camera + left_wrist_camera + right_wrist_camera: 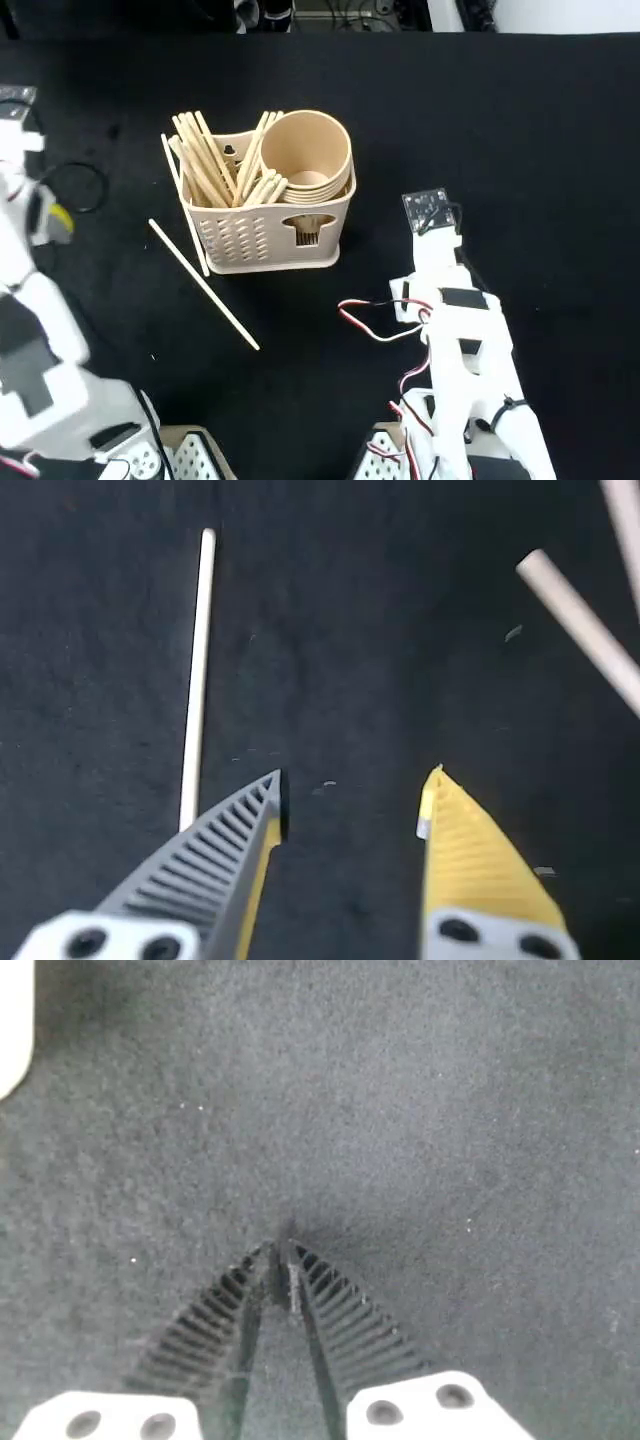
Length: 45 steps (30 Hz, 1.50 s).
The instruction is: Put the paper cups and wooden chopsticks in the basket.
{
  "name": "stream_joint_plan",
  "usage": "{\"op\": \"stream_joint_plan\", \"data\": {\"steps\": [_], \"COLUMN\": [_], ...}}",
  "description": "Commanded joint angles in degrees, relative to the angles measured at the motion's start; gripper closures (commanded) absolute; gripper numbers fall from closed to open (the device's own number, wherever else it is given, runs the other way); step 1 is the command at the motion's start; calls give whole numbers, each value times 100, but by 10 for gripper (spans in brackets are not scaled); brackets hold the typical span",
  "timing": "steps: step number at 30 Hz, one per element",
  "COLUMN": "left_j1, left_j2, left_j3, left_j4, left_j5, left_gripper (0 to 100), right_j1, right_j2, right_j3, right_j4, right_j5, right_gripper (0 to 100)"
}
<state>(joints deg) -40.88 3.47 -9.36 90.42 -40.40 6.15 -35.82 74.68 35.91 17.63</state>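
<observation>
Wooden chopstick to fetch, just beside left hand, spread apart, empty; next centre over it, clamp, lift to basket. Right hand together.

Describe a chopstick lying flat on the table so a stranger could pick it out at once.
Find the beige slotted basket on the black table, holding paper cups and a bundle of chopsticks. By its corner nearer the arms, a lone chopstick runs diagonally. Unlike the bundle and the leaning chopstick at the basket's side, it lies flat on the table.
</observation>
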Motion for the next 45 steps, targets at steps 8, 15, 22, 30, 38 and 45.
{"op": "stream_joint_plan", "data": {"steps": [8, 15, 22, 30, 38, 45], "left_j1": [-752, -734, -734, -734, -655, -593], "left_j2": [2752, 4448, 5477, 6198, 6409, 5424], "left_j3": [-2404, -4338, -5358, -5701, -5833, -5235], "left_j4": [53, 105, 202, 580, 1055, 1064], "left_j5": [-1442, -1213, -923, -914, -774, 730], "left_gripper": [777, 777, 777, 883, 971, 971], "right_j1": [-35, -35, -35, -35, -35, -35], "right_j2": [-22, -22, -22, -22, -22, -22], "right_j3": [-31, -31, -31, -31, -31, -31], "right_j4": [44, 44, 44, 44, 44, 44], "right_j5": [35, 35, 35, 35, 35, 35], "right_gripper": [986, 986, 986, 986, 986, 986]}}
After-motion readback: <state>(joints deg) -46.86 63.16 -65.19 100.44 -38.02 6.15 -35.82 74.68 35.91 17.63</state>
